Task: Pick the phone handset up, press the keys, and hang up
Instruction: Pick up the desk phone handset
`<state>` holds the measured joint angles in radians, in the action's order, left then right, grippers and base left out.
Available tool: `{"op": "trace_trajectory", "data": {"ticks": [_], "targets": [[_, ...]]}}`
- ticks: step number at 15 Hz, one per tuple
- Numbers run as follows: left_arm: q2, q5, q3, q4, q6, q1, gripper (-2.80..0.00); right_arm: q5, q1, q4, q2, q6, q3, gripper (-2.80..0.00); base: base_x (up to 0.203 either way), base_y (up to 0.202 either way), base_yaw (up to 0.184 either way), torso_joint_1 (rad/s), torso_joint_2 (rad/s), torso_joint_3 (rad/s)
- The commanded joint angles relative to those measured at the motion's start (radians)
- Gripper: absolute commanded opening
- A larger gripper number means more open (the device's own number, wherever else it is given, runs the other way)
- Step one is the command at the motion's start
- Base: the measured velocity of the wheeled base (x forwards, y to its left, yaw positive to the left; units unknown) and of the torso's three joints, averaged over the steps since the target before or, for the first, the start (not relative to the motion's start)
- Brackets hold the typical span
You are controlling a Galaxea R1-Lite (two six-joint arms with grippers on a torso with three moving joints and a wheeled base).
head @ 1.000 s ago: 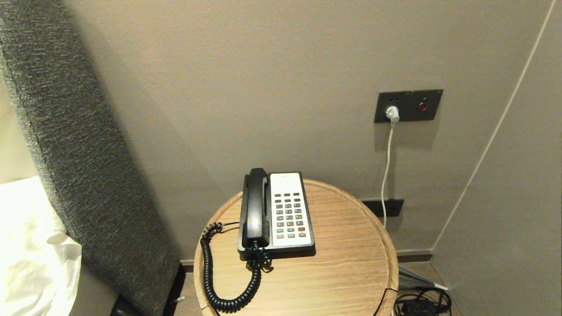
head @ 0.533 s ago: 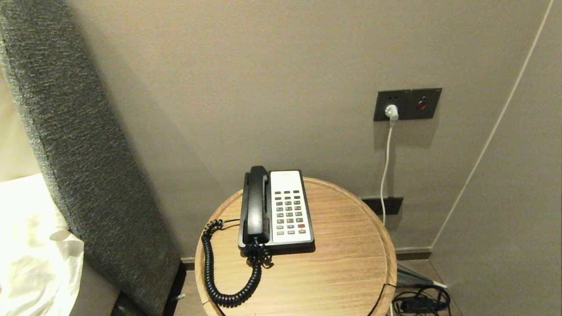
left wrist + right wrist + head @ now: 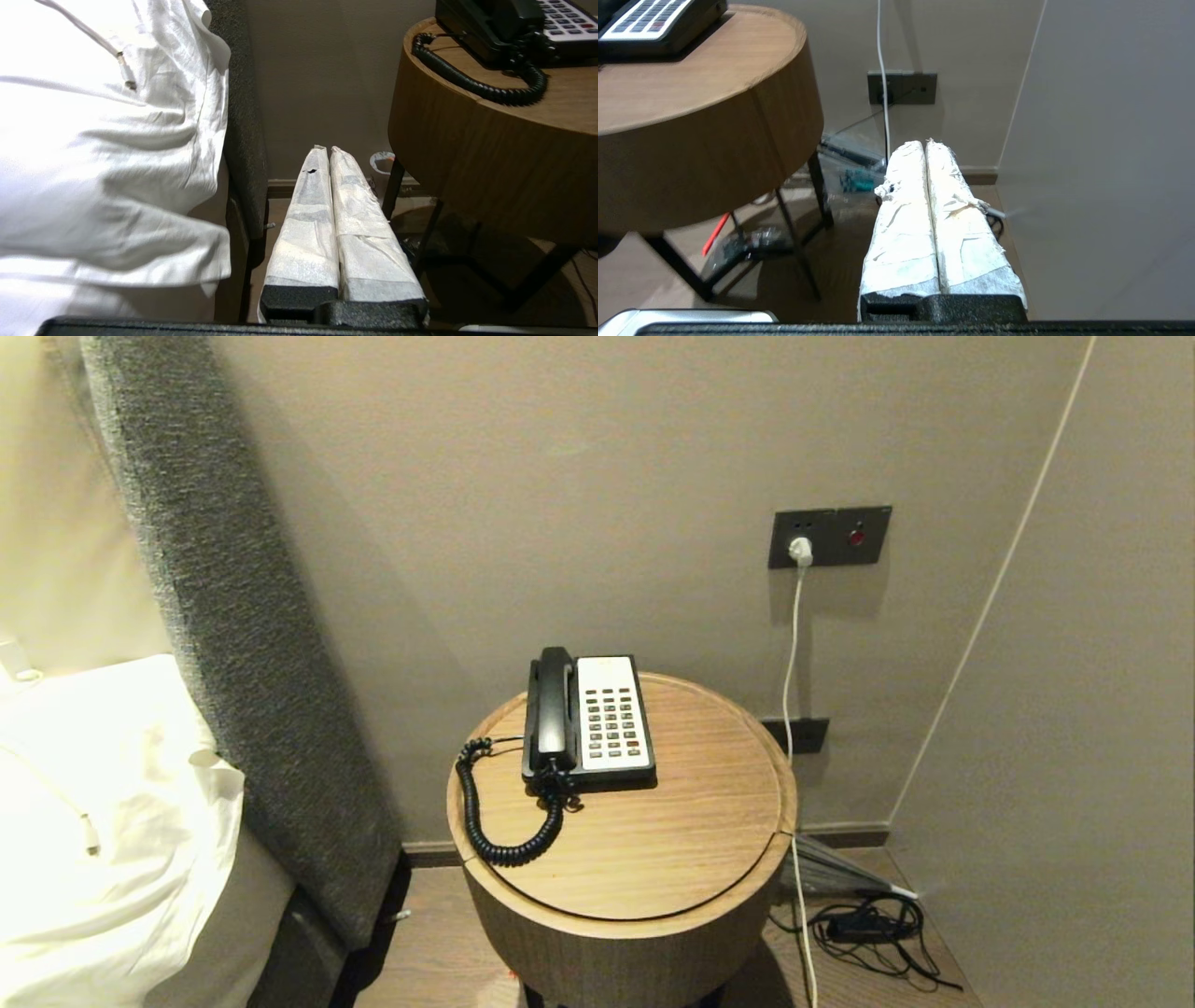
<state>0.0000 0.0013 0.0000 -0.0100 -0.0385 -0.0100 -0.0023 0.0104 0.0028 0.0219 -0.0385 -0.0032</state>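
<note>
On its cradle, the handset (image 3: 553,709) lies along the left side of the phone base (image 3: 588,775), keys (image 3: 613,721) just beside it, all on a round wooden table (image 3: 672,840). Both grippers hang low beside the table, left gripper (image 3: 325,150) and right gripper (image 3: 924,143) closed, empty.

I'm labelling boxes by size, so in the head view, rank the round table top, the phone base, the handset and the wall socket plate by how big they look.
Largest to smallest:
1. round table top
2. phone base
3. wall socket plate
4. phone handset
</note>
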Motion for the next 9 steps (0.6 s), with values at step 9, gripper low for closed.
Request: {"op": "trace_trajectory", "data": {"ticks": [9], "targets": [[0.002,0.002,0.002,0.003,0.012,0.000,-2.80,0.000,0.000,0.000,0.000,0.000,0.000,-2.80,-0.036,0.000,0.000,0.001,0.00,-0.056]]}}
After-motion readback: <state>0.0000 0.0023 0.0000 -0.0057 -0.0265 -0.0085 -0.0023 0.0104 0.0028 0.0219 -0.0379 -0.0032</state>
